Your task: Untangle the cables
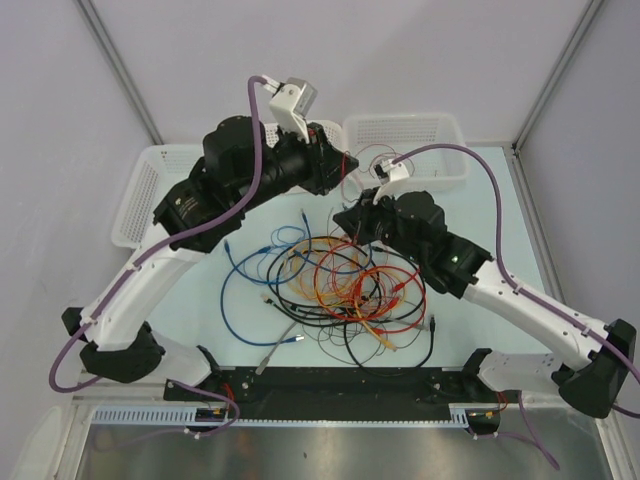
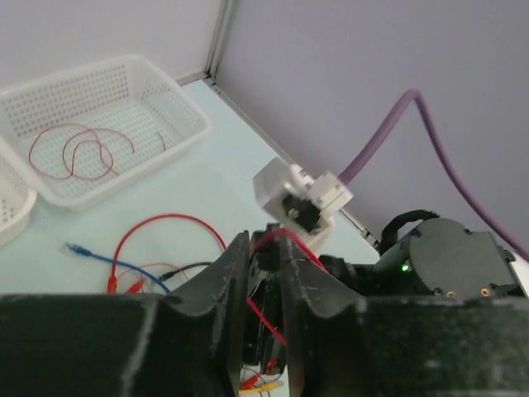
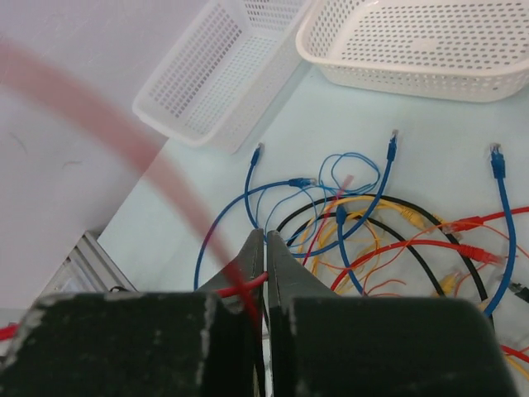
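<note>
The cables (image 1: 335,285) lie in a loose tangle of red, orange-yellow, blue and black loops on the table's middle. They also show in the right wrist view (image 3: 372,223). My left gripper (image 1: 352,165) is raised above the far side of the tangle. Its fingers are slightly open around a red cable (image 2: 266,241) with a dark plug. My right gripper (image 1: 347,215) is close to it and shut on a red cable (image 3: 248,285), which runs up and left out of focus. A thin red wire (image 2: 83,153) lies in the white basket (image 2: 178,124).
Three white mesh baskets stand at the back: one at the left (image 1: 150,190), one in the middle and one at the right (image 1: 420,140). Two of them also show in the right wrist view, the left one (image 3: 215,74) and the middle one (image 3: 430,41). The right wrist's white camera block (image 2: 302,198) is just past my left fingertips. Grey walls close off the back.
</note>
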Available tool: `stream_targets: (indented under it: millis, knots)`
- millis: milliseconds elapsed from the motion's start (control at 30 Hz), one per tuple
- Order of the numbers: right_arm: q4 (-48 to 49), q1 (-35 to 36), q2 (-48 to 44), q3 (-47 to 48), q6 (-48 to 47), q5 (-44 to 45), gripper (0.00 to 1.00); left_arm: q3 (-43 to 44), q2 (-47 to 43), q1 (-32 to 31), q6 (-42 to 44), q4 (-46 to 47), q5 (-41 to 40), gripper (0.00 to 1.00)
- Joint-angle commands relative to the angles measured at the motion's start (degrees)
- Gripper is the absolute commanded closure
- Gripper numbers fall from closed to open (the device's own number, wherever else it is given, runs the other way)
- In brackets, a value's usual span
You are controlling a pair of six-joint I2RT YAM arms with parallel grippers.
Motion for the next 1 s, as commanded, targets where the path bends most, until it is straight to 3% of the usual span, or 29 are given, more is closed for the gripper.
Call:
stream_targets:
  millis: [0,100,300,500,700,967]
  knots:
    - [1.99,0.32,-4.15,0.09,2.14,3.21,1.00,-6.29,-5.92,0.32,-0.41,4.71,-6.78,0.38]
    - [1.55,-0.64,-7.22,0.79,3.02,4.10,1.00,-12.71,-9.70,0.75,-0.94,6.56,-12.39,0.01]
    - [-5.38,-11.44,-6.80,10.71,5.66,-0.99,1.00,-28.17,-19.80,2.77,-4.01,10.50,-21.45,0.00]
    - [-6.45,-22.97,-1.45,24.31,8.03,-6.10,1.00,-43.91,-29.90,3.57,-7.61,13.41,-24.63,0.00]
    - [-5.22,-29.03,9.71,36.38,8.56,-1.71,1.00,-55.68,-34.57,3.66,-12.88,12.19,-23.41,0.00]
    - [-3.98,-36.85,29.64,53.06,10.84,-2.05,1.00,-61.94,-34.23,3.66,-18.60,9.02,-18.93,0.00]
